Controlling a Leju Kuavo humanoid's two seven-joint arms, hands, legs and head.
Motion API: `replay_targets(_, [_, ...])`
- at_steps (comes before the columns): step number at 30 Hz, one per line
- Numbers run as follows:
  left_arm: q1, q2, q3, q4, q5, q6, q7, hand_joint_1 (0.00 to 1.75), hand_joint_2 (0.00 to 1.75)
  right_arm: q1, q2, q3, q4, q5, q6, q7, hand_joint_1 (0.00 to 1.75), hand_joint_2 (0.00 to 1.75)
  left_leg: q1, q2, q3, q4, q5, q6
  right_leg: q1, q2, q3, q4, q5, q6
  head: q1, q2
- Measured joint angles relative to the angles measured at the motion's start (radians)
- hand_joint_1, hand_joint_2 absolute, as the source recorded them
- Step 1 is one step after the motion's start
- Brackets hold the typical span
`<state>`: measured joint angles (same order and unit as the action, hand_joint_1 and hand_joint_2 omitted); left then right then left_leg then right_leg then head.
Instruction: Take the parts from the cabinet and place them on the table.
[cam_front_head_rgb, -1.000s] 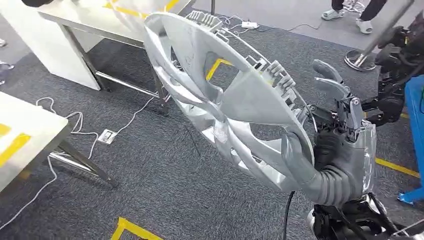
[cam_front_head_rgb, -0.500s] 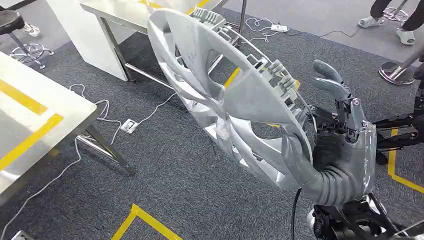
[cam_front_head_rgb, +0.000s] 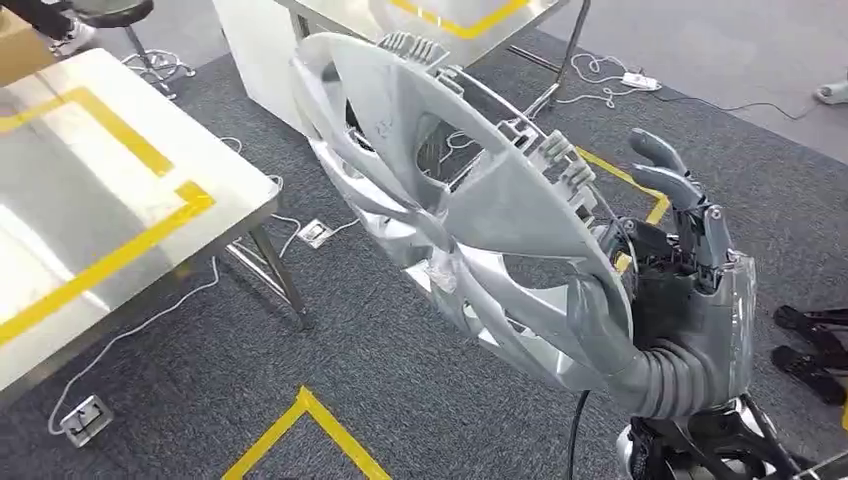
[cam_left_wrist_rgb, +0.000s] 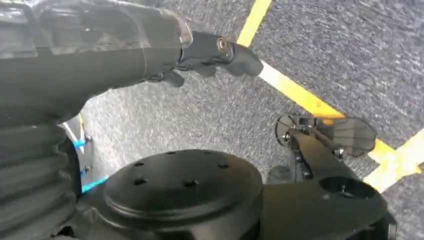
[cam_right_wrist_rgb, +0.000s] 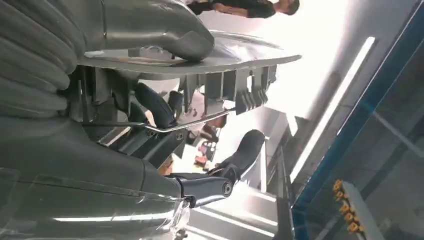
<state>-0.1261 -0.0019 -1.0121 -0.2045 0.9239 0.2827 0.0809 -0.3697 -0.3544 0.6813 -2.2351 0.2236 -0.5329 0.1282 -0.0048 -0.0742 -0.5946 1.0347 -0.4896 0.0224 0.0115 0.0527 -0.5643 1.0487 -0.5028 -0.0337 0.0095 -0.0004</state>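
A large silver wheel cover (cam_front_head_rgb: 500, 200) with cut-out spokes is held tilted in front of me, over the carpet. My right hand (cam_front_head_rgb: 680, 320) grips its lower rim, with the thumb (cam_front_head_rgb: 600, 310) pressed on the face and the fingers behind the edge. The right wrist view shows the same hold on the cover (cam_right_wrist_rgb: 240, 52), with clips and a wire ring on its back. A steel table (cam_front_head_rgb: 90, 200) marked with yellow tape stands to the left, apart from the cover. My left hand (cam_left_wrist_rgb: 100, 45) hangs over the floor, holding nothing, fingers loosely extended.
A second steel table (cam_front_head_rgb: 450, 15) stands at the back. White cables and socket boxes (cam_front_head_rgb: 315, 233) lie on the grey carpet, with yellow tape lines (cam_front_head_rgb: 300, 430). A black stool (cam_front_head_rgb: 110, 12) is at the far left, and black stand feet (cam_front_head_rgb: 810, 345) at the right.
The whole picture has shifted: the camera turned, bringing the taped table at the left closer and larger. The wheel cover stays in my right hand's grip.
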Motion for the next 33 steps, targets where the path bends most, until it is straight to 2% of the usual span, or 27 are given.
replay_targets(1, [-0.001, -0.004, 0.0, 0.0, 0.0, 0.0, 0.0, 0.0, 1.75, 0.002, 0.0, 0.0, -0.002, 0.001, 0.0, 0.0, 1.75, 1.75, -0.005, -0.009, -0.004, 0.001, 0.002, -0.003, -0.004, 0.014, 0.011, -0.011, -0.005, -0.008, -0.004, 0.0])
replay_targets(4, [0.0, -0.007, 0.0, 0.0, -0.003, 0.0, 0.0, 0.0, 1.75, 0.0, -0.001, 0.0, -0.007, 0.004, 0.0, 0.0, 1.75, 1.75, 0.008, -0.031, -0.014, -0.003, 0.011, -0.018, 0.005, -0.004, 0.014, -0.029, -0.004, -0.007, 0.002, 0.0])
replay_targets(5, [0.0, -0.006, 0.0, 0.0, -0.003, 0.0, 0.001, 0.0, 1.75, 0.001, -0.001, 0.0, -0.007, 0.004, 0.0, 0.0, 1.75, 1.75, 0.001, -0.041, -0.015, -0.008, 0.015, -0.025, -0.002, -0.018, 0.022, -0.051, 0.004, -0.005, 0.003, 0.0])
replay_targets(6, [0.001, -0.003, 0.0, 0.0, -0.003, 0.0, 0.001, 0.0, 1.75, 0.001, -0.001, 0.0, -0.007, 0.004, 0.0, 0.0, 1.75, 1.75, -0.003, 0.023, -0.019, 0.002, -0.001, -0.023, -0.008, -0.033, 0.031, -0.07, 0.015, 0.007, 0.002, 0.0])
replay_targets(7, [0.001, -0.003, 0.0, 0.0, -0.003, 0.0, 0.001, 0.0, 1.75, 0.004, -0.001, 0.001, -0.008, 0.005, 0.0, -0.001, 1.75, 1.75, -0.002, 0.069, -0.034, 0.03, -0.03, -0.033, -0.007, -0.036, 0.034, -0.078, 0.019, 0.004, -0.004, 0.0])
replay_targets(9, [0.0, -0.003, 0.0, 0.0, -0.004, 0.0, 0.001, 0.0, 1.75, 0.006, -0.002, 0.0, -0.01, 0.006, 0.0, -0.002, 1.75, 1.75, 0.01, 0.076, -0.096, 0.162, -0.104, -0.048, -0.011, -0.058, 0.031, -0.077, 0.019, 0.003, -0.008, 0.0])
replay_targets(10, [0.0, -0.002, 0.0, 0.0, -0.004, 0.0, 0.001, 0.0, 1.75, 0.008, -0.002, 0.001, -0.01, 0.006, 0.0, -0.002, 1.75, 1.75, 0.015, 0.075, -0.123, 0.224, -0.124, -0.056, -0.012, -0.073, 0.031, -0.075, 0.018, 0.003, -0.008, 0.0])
replay_targets(11, [-0.001, -0.001, 0.0, 0.0, -0.005, 0.0, 0.001, 0.0, 1.75, 0.008, -0.003, 0.001, -0.01, 0.006, 0.0, -0.002, 1.75, 1.75, 0.018, 0.076, -0.131, 0.242, -0.119, -0.061, -0.015, -0.084, 0.03, -0.073, 0.016, 0.006, -0.008, 0.0])
replay_targets(12, [-0.001, 0.0, 0.0, 0.0, -0.005, 0.0, 0.001, 0.0, 1.75, 0.009, -0.003, 0.001, -0.01, 0.006, 0.0, -0.002, 1.75, 1.75, 0.022, 0.078, -0.117, 0.22, -0.093, -0.068, -0.018, -0.095, 0.03, -0.069, 0.013, 0.01, -0.009, 0.0])
replay_targets(13, [0.0, 0.0, 0.0, 0.0, -0.005, 0.0, 0.001, 0.0, 1.75, 0.009, -0.004, 0.001, -0.01, 0.006, 0.0, -0.002, 1.75, 1.75, 0.026, 0.085, -0.085, 0.165, -0.055, -0.074, -0.021, -0.104, 0.03, -0.063, 0.009, 0.017, -0.009, 0.0])
replay_targets(14, [0.0, 0.001, 0.0, 0.0, -0.005, 0.0, 0.002, 0.0, 1.75, 0.009, -0.005, 0.001, -0.01, 0.006, 0.0, -0.002, 1.75, 1.75, 0.03, 0.103, -0.041, 0.089, -0.015, -0.08, -0.025, -0.112, 0.03, -0.055, 0.003, 0.025, -0.01, 0.0])
replay_targets(15, [0.0, 0.002, 0.0, 0.0, -0.005, 0.0, 0.003, 0.0, 1.75, 0.009, -0.005, 0.001, -0.01, 0.006, 0.0, -0.002, 1.75, 1.75, 0.032, 0.137, -0.006, 0.017, -0.003, -0.088, -0.028, -0.12, 0.029, -0.043, -0.006, 0.035, -0.01, 0.0])
replay_targets(16, [-0.001, -0.003, 0.0, -0.001, -0.005, 0.0, 0.003, 0.0, 1.75, 0.009, -0.005, 0.0, -0.01, 0.006, 0.0, -0.002, 1.75, 1.75, 0.018, 0.173, 0.0, 0.013, -0.018, -0.081, -0.019, -0.123, 0.025, -0.034, -0.013, 0.045, -0.019, 0.0])
replay_targets(17, [0.0, 0.0, 0.0, 0.0, -0.005, 0.0, 0.003, 0.0, 1.75, 0.008, -0.005, 0.0, -0.01, 0.005, 0.002, -0.002, 1.75, 1.75, 0.019, 0.158, -0.005, 0.013, -0.016, -0.052, -0.018, -0.128, 0.025, -0.029, -0.016, 0.048, -0.017, 0.0])
replay_targets(20, [0.0, -0.001, 0.0, 0.0, -0.005, -0.001, 0.003, 0.0, 1.75, 0.007, -0.005, 0.0, -0.01, 0.006, 0.002, -0.002, 1.75, 1.75, 0.018, 0.131, -0.01, 0.013, -0.013, -0.029, -0.022, -0.15, 0.03, -0.033, -0.016, 0.054, -0.009, 0.0])
replay_targets(21, [0.0, -0.002, 0.0, 0.0, -0.005, -0.001, 0.003, 0.0, 1.75, 0.006, -0.005, 0.0, -0.01, 0.006, 0.002, -0.002, 1.75, 1.75, 0.02, 0.121, -0.01, 0.011, -0.01, -0.022, -0.026, -0.121, 0.028, -0.023, -0.031, 0.063, -0.008, 0.0])
replay_targets(22, [-0.001, -0.001, 0.0, 0.0, -0.005, 0.0, 0.003, 0.0, 1.75, 0.007, -0.005, 0.0, -0.01, 0.006, 0.002, -0.002, 1.75, 1.75, 0.02, 0.11, -0.012, 0.011, -0.008, -0.018, -0.027, -0.081, 0.013, 0.019, -0.068, 0.065, -0.007, 0.0])
replay_targets(24, [-0.002, -0.001, 0.0, 0.0, -0.005, 0.0, 0.003, 0.0, 1.75, 0.008, -0.005, 0.0, -0.01, 0.006, 0.002, -0.003, 1.75, 1.75, 0.017, 0.088, -0.015, 0.012, -0.005, -0.011, -0.026, -0.062, -0.052, 0.173, -0.148, 0.064, -0.002, 0.0])
replay_targets(25, [-0.002, -0.001, 0.0, 0.0, -0.005, 0.0, 0.003, 0.0, 1.75, 0.008, -0.005, 0.0, -0.01, 0.006, 0.002, -0.003, 1.75, 1.75, 0.013, 0.076, -0.016, 0.012, -0.004, -0.008, -0.026, -0.061, -0.086, 0.246, -0.174, 0.062, -0.001, 0.0])
replay_targets(26, [-0.001, -0.001, 0.0, 0.0, -0.005, 0.0, 0.003, 0.0, 1.75, 0.008, -0.005, 0.0, -0.01, 0.006, 0.002, -0.003, 1.75, 1.75, 0.01, 0.063, -0.016, 0.012, -0.003, -0.006, -0.026, -0.061, -0.104, 0.282, -0.175, 0.057, -0.001, 0.0])
replay_targets(27, [0.0, -0.001, 0.0, 0.0, -0.005, 0.0, 0.003, 0.0, 1.75, 0.009, -0.005, 0.0, -0.01, 0.006, 0.002, -0.003, 1.75, 1.75, 0.007, 0.049, -0.015, 0.012, -0.003, -0.005, -0.022, -0.06, -0.101, 0.27, -0.153, 0.049, -0.001, 0.0])
replay_targets(28, [-0.001, -0.001, 0.0, 0.0, -0.005, 0.0, 0.003, 0.0, 1.75, 0.008, -0.005, 0.0, -0.01, 0.006, 0.002, -0.003, 1.75, 1.75, 0.004, 0.035, -0.014, 0.012, -0.001, -0.003, -0.019, -0.057, -0.082, 0.221, -0.114, 0.039, -0.001, 0.0])
replay_targets(29, [-0.001, -0.001, 0.0, 0.0, -0.005, 0.0, 0.003, 0.0, 1.75, 0.007, -0.005, 0.0, -0.01, 0.006, 0.002, -0.003, 1.75, 1.75, 0.0, 0.022, -0.012, 0.012, -0.001, -0.002, -0.013, -0.047, -0.048, 0.14, -0.062, 0.025, 0.0, 0.0])
replay_targets(30, [-0.001, -0.002, 0.0, 0.0, -0.005, 0.0, 0.003, 0.0, 1.75, 0.005, -0.006, 0.0, -0.01, 0.006, 0.002, -0.003, 1.75, 1.75, -0.001, 0.011, -0.01, 0.011, 0.0, -0.001, -0.006, -0.026, -0.013, 0.054, -0.017, 0.01, 0.0, 0.0])
replay_targets(31, [-0.001, -0.008, 0.0, -0.001, -0.005, 0.0, 0.003, 0.0, 1.75, 0.004, -0.006, 0.0, -0.01, 0.006, 0.003, -0.003, 1.75, 1.75, 0.004, 0.003, -0.014, 0.011, 0.002, -0.002, -0.001, 0.025, 0.011, 0.003, -0.012, -0.012, -0.003, 0.0])
replay_targets(32, [-0.002, -0.007, 0.0, 0.0, -0.005, 0.0, 0.003, 0.0, 1.75, 0.005, -0.006, -0.001, -0.01, 0.005, 0.003, -0.003, 1.75, 1.75, 0.005, -0.011, -0.02, 0.012, 0.006, -0.007, -0.001, 0.025, 0.01, -0.011, -0.003, -0.011, -0.005, 0.0])
replay_targets(33, [-0.001, -0.01, 0.0, -0.001, -0.005, 0.0, 0.002, 0.0, 1.75, 0.002, -0.006, 0.0, -0.01, 0.005, 0.003, -0.003, 1.75, 1.75, 0.012, -0.018, -0.025, 0.01, 0.01, -0.014, 0.007, 0.016, 0.012, -0.014, -0.004, -0.009, -0.002, 0.0])
